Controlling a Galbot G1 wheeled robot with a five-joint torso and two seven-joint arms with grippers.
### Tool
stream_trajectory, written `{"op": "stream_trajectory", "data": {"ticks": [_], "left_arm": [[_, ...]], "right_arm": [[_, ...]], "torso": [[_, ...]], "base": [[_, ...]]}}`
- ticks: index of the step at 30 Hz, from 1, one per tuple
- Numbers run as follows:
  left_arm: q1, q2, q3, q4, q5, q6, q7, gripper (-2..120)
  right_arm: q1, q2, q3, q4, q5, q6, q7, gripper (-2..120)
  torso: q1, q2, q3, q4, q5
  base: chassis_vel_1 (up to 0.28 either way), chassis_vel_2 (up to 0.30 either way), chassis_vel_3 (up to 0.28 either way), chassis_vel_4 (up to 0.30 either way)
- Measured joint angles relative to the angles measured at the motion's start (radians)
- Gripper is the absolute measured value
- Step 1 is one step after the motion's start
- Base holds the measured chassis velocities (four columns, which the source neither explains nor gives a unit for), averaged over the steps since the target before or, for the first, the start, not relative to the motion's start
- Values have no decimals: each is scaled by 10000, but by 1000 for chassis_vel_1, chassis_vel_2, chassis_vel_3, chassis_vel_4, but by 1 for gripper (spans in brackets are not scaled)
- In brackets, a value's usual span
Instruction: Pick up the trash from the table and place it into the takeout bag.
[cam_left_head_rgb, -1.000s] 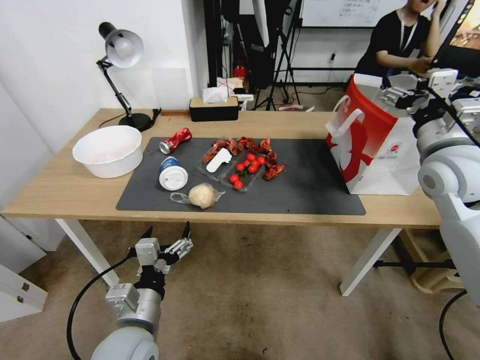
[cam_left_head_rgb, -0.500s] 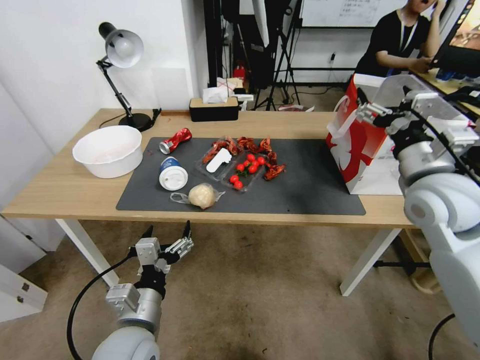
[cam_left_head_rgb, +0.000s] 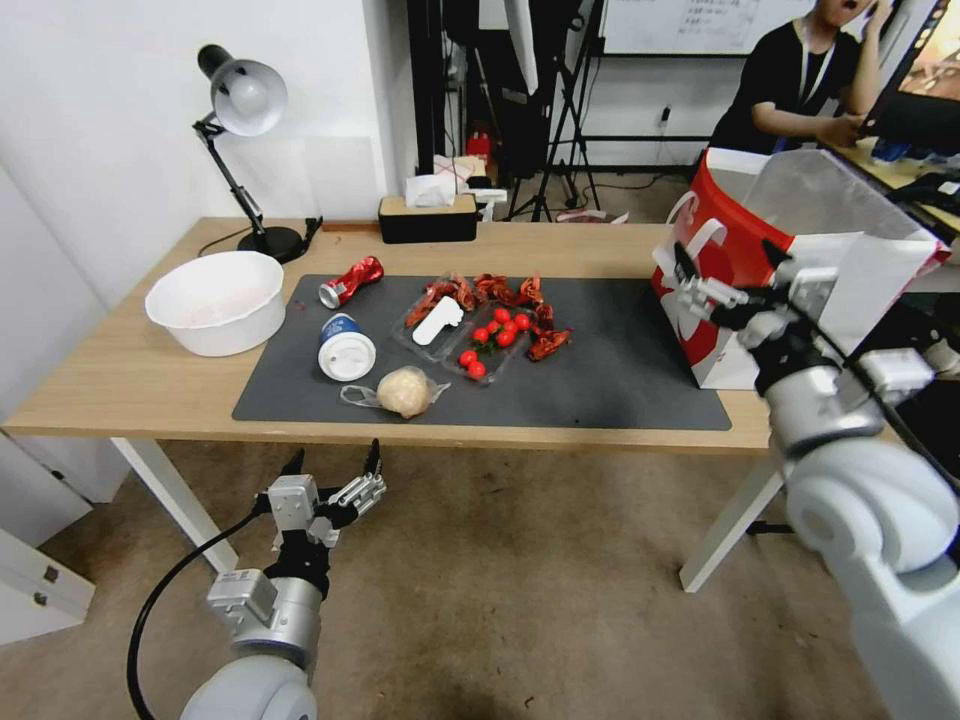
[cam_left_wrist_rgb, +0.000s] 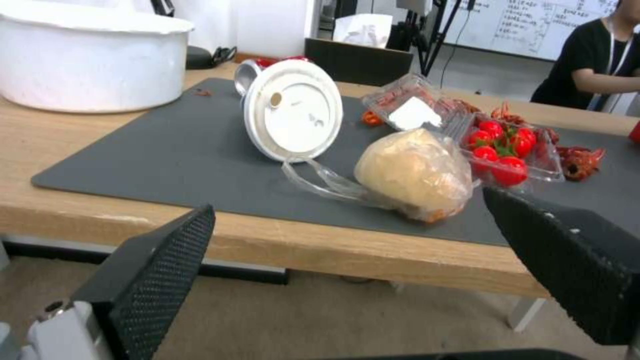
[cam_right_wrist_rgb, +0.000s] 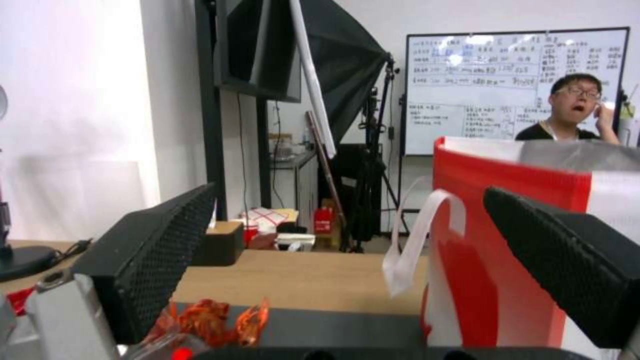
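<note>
table (cam_left_head_rgb: 600, 245) light wood, matt | mat (cam_left_head_rgb: 620, 370) dull grey | takeout bag (cam_left_head_rgb: 735, 255) glossy paper | bun (cam_left_wrist_rgb: 413, 172) in crinkly clear plastic

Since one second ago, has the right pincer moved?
Yes. The right pincer has come down from above the takeout bag mouth to in front of its red side, nearer the dark mat, open.

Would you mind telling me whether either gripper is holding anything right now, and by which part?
Nothing is held. The left gripper is open in front of the near table edge; the right gripper is open beside the takeout bag.
</note>
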Motion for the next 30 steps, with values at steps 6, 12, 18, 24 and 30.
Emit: {"op": "stream_trajectory", "data": {"ticks": [6, 12, 18, 24, 30], "left_arm": [[28, 2, 11, -3, 17, -68, 18, 100], [44, 10, 11, 17, 35, -162, 58, 100], [32, -4, 10, 64, 43, -197, 87, 100], [-23, -6, 13, 73, 38, -212, 93, 100], [-56, -2, 25, 84, 26, -219, 97, 100]], "right_arm": [[-954, 877, -338, 83, -1122, 1393, 24, 100], [-2088, 1398, -439, -223, -1917, 3242, 28, 100], [-2765, 1615, -427, -495, -2424, 4624, 28, 100], [-3484, 1923, -556, -790, -2707, 5426, 57, 100], [-3918, 2093, -764, -1022, -3050, 5869, 50, 100]], "torso": [[1, 0, 0, 1, 0], [0, 0, 0, 1, 0], [-1, 0, 0, 1, -2], [0, 0, 1, 0, 0], [0, 0, 1, 1, -1]], "base": [[0, 0, 0, 0], [0, 0, 0, 0], [0, 0, 0, 0], [0, 0, 0, 0], [0, 0, 0, 0]]}}
